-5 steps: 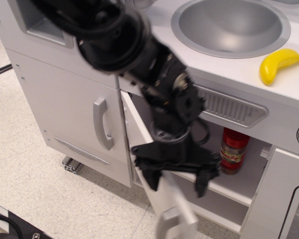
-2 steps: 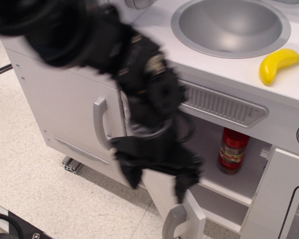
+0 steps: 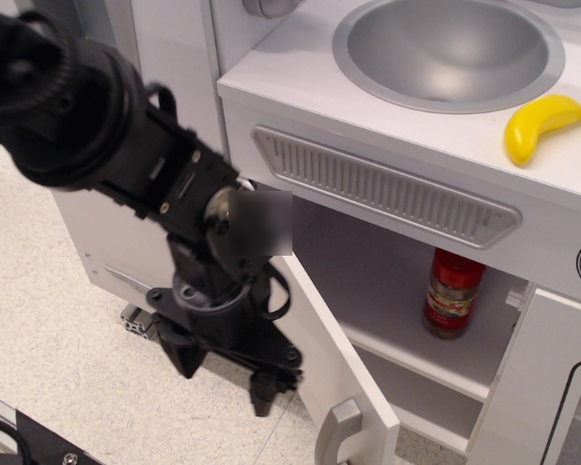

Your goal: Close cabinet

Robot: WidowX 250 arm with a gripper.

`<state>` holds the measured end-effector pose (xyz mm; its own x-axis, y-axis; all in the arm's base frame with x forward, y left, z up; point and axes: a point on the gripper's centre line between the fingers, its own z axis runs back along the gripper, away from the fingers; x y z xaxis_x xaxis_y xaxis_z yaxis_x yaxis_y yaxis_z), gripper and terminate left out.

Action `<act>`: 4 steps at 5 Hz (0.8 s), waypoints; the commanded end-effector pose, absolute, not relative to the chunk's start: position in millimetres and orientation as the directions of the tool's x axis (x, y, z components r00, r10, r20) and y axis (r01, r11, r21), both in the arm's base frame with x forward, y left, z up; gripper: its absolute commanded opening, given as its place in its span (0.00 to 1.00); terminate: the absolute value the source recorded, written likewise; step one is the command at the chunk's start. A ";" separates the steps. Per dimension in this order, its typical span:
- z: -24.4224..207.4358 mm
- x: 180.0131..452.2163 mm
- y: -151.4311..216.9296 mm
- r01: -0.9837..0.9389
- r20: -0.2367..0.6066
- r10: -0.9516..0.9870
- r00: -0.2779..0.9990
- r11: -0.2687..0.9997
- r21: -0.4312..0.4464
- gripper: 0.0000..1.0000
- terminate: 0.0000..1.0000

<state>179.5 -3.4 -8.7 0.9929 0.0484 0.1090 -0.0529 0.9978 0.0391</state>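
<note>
The cabinet (image 3: 407, 291) under the sink stands open; its inner shelf holds a red bottle (image 3: 452, 294). Its flat white door (image 3: 344, 363) swings out toward the camera, with the grey bar handle (image 3: 334, 433) at its lower front edge. My black gripper (image 3: 225, 373) hangs just left of the door's outer face, fingers pointing down and spread apart, holding nothing. The arm hides the taller door to the left.
A round metal sink (image 3: 448, 48) and a yellow toy banana (image 3: 540, 126) sit on the countertop. A grey vent grille (image 3: 382, 186) runs above the opening. A white door with a black-outlined window (image 3: 562, 387) is at the right. Speckled floor lies below.
My gripper has moved left from in front of the cabinet opening to the outer side of the door. The door has swung a little toward closed.
</note>
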 end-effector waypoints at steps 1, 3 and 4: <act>-42.3 210.2 -2.8 -0.075 0.183 0.059 0.981 0.994 0.082 1.00 0.00; -50.8 246.0 -30.5 -0.167 0.236 0.158 0.959 0.986 0.016 1.00 0.00; -47.7 260.6 -45.1 -0.261 0.226 0.263 0.938 0.965 -0.040 1.00 0.00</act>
<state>250.5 -47.0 -60.6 0.9417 0.2755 0.1934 -0.2757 0.9609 -0.0265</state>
